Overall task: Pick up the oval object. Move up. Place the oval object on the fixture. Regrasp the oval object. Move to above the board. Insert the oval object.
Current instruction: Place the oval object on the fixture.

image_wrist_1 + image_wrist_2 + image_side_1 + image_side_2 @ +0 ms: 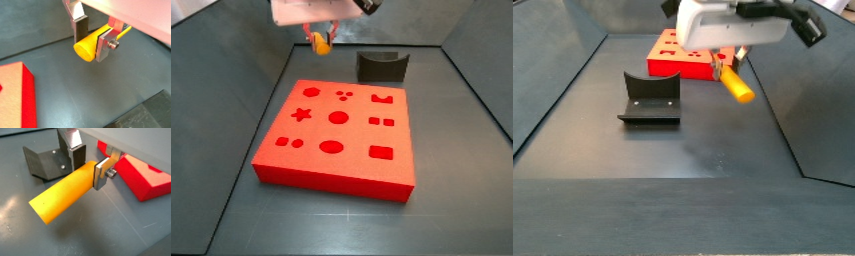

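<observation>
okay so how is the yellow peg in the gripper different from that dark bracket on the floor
The oval object is yellow-orange, while the fixture is dark grey, nearly black. The oval object is a smooth elongated peg with flat ends; the fixture is an angular bracket with a curved notch in its top. The oval object hangs tilted above the floor, clamped in the gripper, while the fixture stands on the floor, untouched. Both are far smaller than the board.

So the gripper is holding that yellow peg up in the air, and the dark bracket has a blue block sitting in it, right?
Not quite. The gripper does hold the yellow peg in the air, but the fixture is empty, with no blue block in it, as a side view shows.
</observation>
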Available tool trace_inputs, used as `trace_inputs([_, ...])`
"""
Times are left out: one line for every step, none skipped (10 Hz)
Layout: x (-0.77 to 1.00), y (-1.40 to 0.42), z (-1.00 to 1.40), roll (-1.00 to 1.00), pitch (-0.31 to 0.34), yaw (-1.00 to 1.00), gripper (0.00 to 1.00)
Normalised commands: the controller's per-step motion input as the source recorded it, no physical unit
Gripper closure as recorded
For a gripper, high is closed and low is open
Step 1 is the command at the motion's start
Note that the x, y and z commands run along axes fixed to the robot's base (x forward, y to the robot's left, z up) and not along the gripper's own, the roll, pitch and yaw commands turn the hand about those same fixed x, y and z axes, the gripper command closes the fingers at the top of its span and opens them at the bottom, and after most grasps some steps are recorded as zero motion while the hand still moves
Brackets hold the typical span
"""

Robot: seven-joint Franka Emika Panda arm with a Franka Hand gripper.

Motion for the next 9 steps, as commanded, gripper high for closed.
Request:
trace_inputs([-0.01, 0.01, 1.00, 0.04, 0.023, 0.00, 1.00])
trace_inputs([-0.02, 0.01, 1.00, 0.06, 0.039, 0.00, 1.00])
trace_inputs([-0.02, 0.01, 1.00, 0.08, 0.048, -0.01, 1.00])
trace_inputs([-0.03, 0.01, 1.00, 0.10, 0.055, -0.01, 1.00])
trace_inputs([-0.03, 0.01, 0.94, 0.11, 0.061, 0.00, 1.00])
trace_inputs([-0.02, 0.01, 0.80, 0.11, 0.064, 0.01, 1.00])
trace_inputs([-0.01, 0.01, 0.61, 0.11, 0.074, 0.02, 1.00])
trace_inputs([-0.01, 0.01, 0.46, 0.10, 0.080, 0.02, 1.00])
trace_inputs([0.00, 0.01, 0.26, 0.09, 0.084, 0.02, 1.00])
